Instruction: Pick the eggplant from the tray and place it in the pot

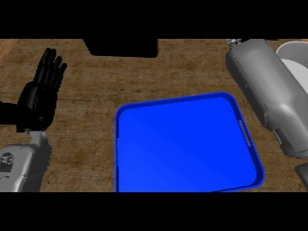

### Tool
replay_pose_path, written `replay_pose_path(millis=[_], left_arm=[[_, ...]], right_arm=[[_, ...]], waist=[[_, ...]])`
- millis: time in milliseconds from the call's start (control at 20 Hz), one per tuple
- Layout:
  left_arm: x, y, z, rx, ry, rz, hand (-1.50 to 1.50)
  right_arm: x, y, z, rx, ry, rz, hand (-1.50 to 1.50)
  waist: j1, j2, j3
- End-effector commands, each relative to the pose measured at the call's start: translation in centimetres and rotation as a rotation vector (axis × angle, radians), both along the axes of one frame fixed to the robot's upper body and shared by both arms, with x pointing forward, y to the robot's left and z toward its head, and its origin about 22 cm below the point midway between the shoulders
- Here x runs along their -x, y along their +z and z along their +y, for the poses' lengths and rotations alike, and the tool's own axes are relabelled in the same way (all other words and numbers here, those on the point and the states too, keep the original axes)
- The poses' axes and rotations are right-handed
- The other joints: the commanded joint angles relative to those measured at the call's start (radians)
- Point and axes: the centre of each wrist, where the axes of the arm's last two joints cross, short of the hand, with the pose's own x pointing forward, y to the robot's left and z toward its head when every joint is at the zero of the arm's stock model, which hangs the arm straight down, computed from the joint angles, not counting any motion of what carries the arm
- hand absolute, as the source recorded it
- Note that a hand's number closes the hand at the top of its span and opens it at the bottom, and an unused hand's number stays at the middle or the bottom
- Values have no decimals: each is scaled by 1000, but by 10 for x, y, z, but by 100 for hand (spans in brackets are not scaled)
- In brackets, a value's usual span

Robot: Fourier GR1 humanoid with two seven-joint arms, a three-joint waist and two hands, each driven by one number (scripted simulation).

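The blue tray lies in the middle of the wooden counter, and nothing shows on its bare floor. A grey pot stands at the top right, partly hidden behind my right forearm. That forearm stretches up along the tray's right side toward the picture's top edge, and its hand is cut off there. No eggplant shows anywhere in view. My left hand rests open at the left, fingers straight and pointing up, well apart from the tray.
A black object sits at the top edge, left of center. Wooden counter lies between the left hand and the tray.
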Motion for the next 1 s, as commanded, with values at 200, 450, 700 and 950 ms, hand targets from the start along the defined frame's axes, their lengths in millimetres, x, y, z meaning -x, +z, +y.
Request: replay_pose_path(millis=[200,450,700,950], left_arm=[[12,1,10,3,39,25,0],[3,12,16,8,75,18,0],[13,-1,22,18,79,24,0],[12,0,18,5,64,6,0]], right_arm=[[1,-8,-50,-102,-268,-64,150],[14,-14,-101,-109,-294,-11,150],[44,-23,-150,-142,-285,-90,150],[73,-37,-205,-151,-277,-91,150]], waist=[[-42,-20,2],[-69,-25,2],[-70,-24,2],[-51,-16,2]])
